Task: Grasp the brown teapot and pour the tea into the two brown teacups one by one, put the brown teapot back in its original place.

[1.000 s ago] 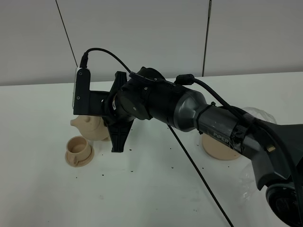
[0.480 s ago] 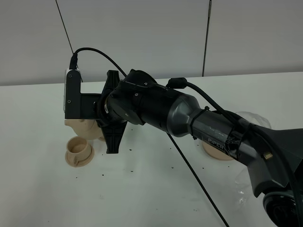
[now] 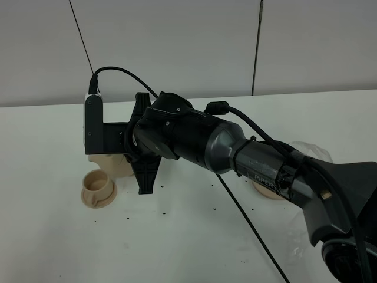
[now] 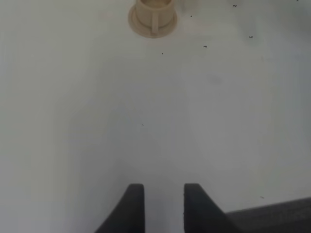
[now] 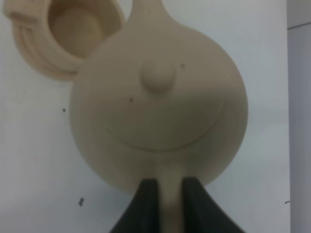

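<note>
The brown teapot (image 5: 158, 102) hangs by its loop handle in my right gripper (image 5: 169, 187), which is shut on the handle. In the high view the teapot (image 3: 111, 165) is mostly hidden behind my right gripper (image 3: 142, 170), which has reached across to the left. One brown teacup (image 3: 98, 187) stands on its saucer just below and left of the teapot; it also shows beside the spout in the right wrist view (image 5: 77, 31). The second teacup is not seen. The round tan plate (image 3: 263, 188) lies partly under the right arm. My left gripper (image 4: 164, 201) holds nothing; its fingers stand a narrow gap apart, far from a teacup (image 4: 153, 13).
The white table (image 3: 188, 242) carries scattered dark specks. A black cable (image 3: 247, 218) runs diagonally across it from the right arm. Clear crumpled plastic (image 3: 309, 150) lies at the right near the plate. A grey wall (image 3: 188, 47) stands behind the table.
My right gripper with the teapot swung left towards the teacup, then shifted slightly back right and lower. The teacup and plate have not moved.
</note>
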Action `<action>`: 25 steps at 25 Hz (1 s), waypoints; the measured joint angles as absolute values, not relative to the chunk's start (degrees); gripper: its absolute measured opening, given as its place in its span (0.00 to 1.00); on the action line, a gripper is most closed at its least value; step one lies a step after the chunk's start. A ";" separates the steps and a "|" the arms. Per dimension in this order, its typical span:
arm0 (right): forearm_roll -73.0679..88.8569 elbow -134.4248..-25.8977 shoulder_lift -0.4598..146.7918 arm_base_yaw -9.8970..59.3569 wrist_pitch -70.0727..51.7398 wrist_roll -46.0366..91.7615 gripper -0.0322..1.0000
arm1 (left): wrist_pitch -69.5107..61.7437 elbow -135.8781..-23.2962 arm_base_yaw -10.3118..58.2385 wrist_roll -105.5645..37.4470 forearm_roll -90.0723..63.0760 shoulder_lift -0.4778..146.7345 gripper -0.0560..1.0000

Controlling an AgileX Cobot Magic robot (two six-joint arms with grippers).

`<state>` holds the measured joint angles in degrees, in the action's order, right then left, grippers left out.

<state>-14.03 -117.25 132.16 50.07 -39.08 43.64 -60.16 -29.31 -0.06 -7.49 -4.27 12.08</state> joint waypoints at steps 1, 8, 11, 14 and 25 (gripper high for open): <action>-14.15 -117.25 132.16 50.07 -39.15 43.64 0.13 | -60.16 -29.31 -0.06 -7.49 -4.27 12.08 0.31; -15.04 -117.25 132.16 50.07 -39.46 43.62 0.13 | -60.16 -29.31 -0.06 -7.49 -4.27 12.08 0.31; -15.71 -117.25 132.16 50.07 -39.69 43.44 0.13 | -60.16 -29.31 -0.06 -7.49 -4.27 12.08 0.31; -16.16 -117.25 132.16 50.07 -40.18 43.39 0.13 | -60.16 -29.31 -0.06 -7.49 -4.27 12.08 0.31; -19.05 -117.25 132.16 51.26 -40.89 42.09 0.13 | -60.16 -29.31 -0.06 -7.49 -4.27 12.08 0.31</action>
